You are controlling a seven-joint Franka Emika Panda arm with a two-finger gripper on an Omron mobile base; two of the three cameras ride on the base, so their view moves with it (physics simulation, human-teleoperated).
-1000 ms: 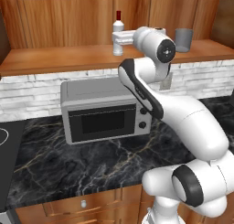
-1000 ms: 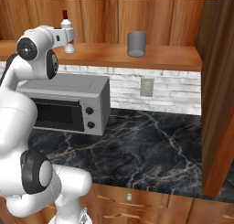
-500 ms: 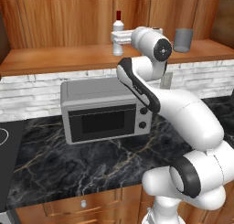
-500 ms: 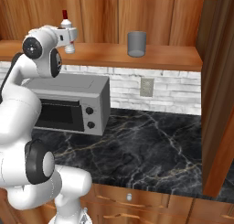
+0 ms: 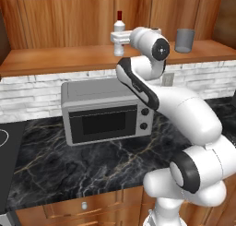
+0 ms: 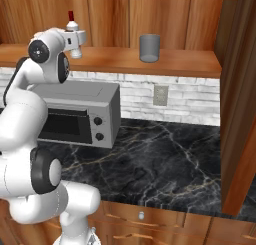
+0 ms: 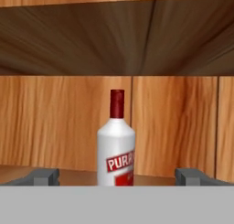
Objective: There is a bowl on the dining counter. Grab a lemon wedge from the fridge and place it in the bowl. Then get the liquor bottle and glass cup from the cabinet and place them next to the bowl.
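The liquor bottle (image 7: 116, 145), white with a dark red cap, stands upright on the plank shelf of the cabinet (image 5: 60, 59). My gripper (image 7: 117, 177) is open, and the bottle is centred ahead of the gap between the two fingertips (image 7: 43, 176). From the base cameras the gripper (image 5: 116, 38) (image 6: 80, 39) is level with the body of the liquor bottle (image 5: 119, 26) (image 6: 72, 28), right in front of it. The grey glass cup (image 5: 184, 40) (image 6: 149, 48) stands on the same shelf, farther right. The bowl, dining counter and fridge are out of view.
A grey microwave (image 5: 106, 112) (image 6: 75, 114) sits under the shelf on a black marble counter (image 5: 69, 165) (image 6: 165, 159). A brown cabinet side wall (image 6: 240, 89) rises at the right. A wall outlet (image 6: 160, 95) is set in the white brick backsplash.
The hand has moved a little closer to the liquor bottle at shelf height. The jaws stayed open, and the bottle and cup have not moved.
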